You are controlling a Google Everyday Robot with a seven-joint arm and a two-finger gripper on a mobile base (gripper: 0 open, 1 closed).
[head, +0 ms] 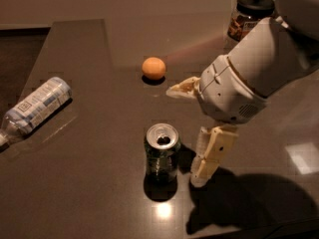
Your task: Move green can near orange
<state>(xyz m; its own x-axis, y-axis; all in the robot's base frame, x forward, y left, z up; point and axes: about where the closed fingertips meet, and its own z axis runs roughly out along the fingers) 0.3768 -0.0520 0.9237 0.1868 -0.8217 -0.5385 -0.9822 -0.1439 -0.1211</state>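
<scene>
We see our gripper [183,136] with its fingers [212,153] spread wide. The green can [162,156] stands upright on the counter [84,188], just beside the lower finger, well apart from the orange [153,67].

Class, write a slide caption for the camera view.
Open claw beside the upright dark green metal can, round orange fruit farther back on dark table.

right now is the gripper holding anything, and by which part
Nothing is held. The gripper is open, its fingers spread just beside the upright green can, not closed on it. The orange lies apart, farther back.
</scene>
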